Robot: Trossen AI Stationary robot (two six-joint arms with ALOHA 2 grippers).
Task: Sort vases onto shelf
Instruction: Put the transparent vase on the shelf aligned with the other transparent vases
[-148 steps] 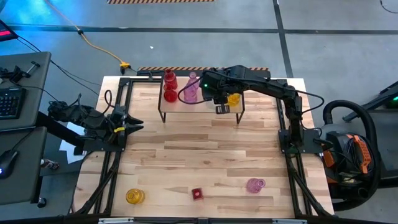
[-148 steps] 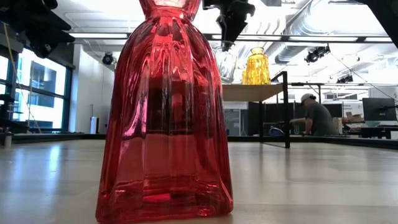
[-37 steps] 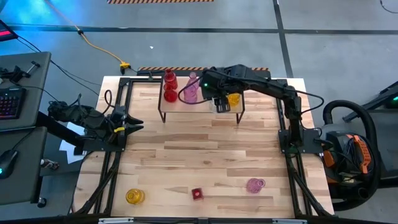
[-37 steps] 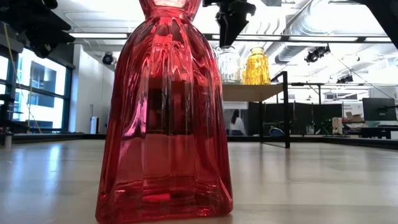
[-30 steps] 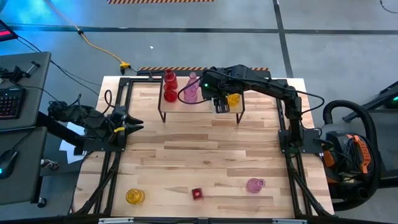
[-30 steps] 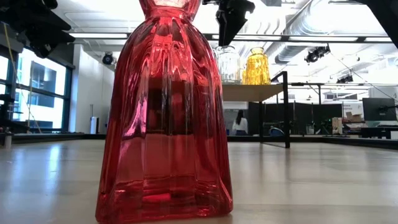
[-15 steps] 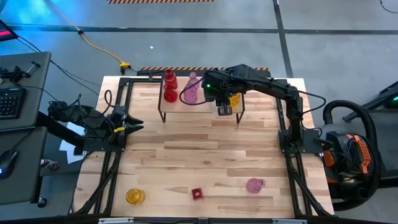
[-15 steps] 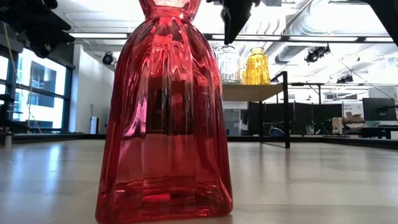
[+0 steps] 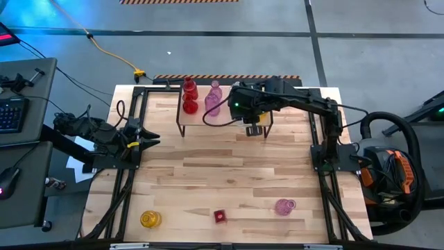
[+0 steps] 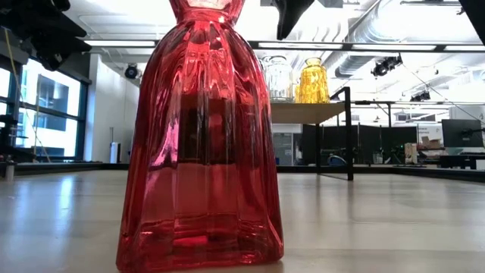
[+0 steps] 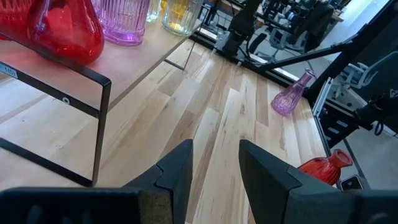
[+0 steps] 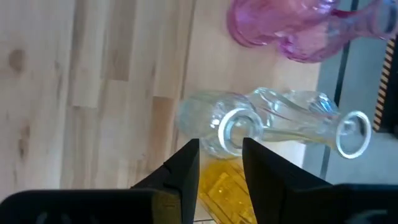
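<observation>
Left gripper [image 9: 142, 137] waits at the left edge of the light wooden table [image 9: 229, 167], its fingers parted around nothing. On the small wood-topped shelf with black metal legs [image 9: 208, 119] stand, from the left, two red glass vases [image 9: 189, 97], two pink glass vases [image 9: 212, 101], two clear glass vases [image 12: 236, 127] and a yellow glass vase [image 10: 312, 82] close beside them. Right gripper [image 9: 253, 125] hangs just above the shelf's right end, over the clear vases; its fingers are parted by a narrow gap, grasp nothing and touch no glass. The placing step looks finished. Three vases are not yet sorted along the table's near edge: a squat yellow glass one [image 9: 150, 219], a small red glass one [image 9: 220, 216] and a pink glass one [image 9: 284, 206]. The next move probably calls for clearing the shelved vases without knocking them, then reaching down to the pink one, nearest the right arm.
</observation>
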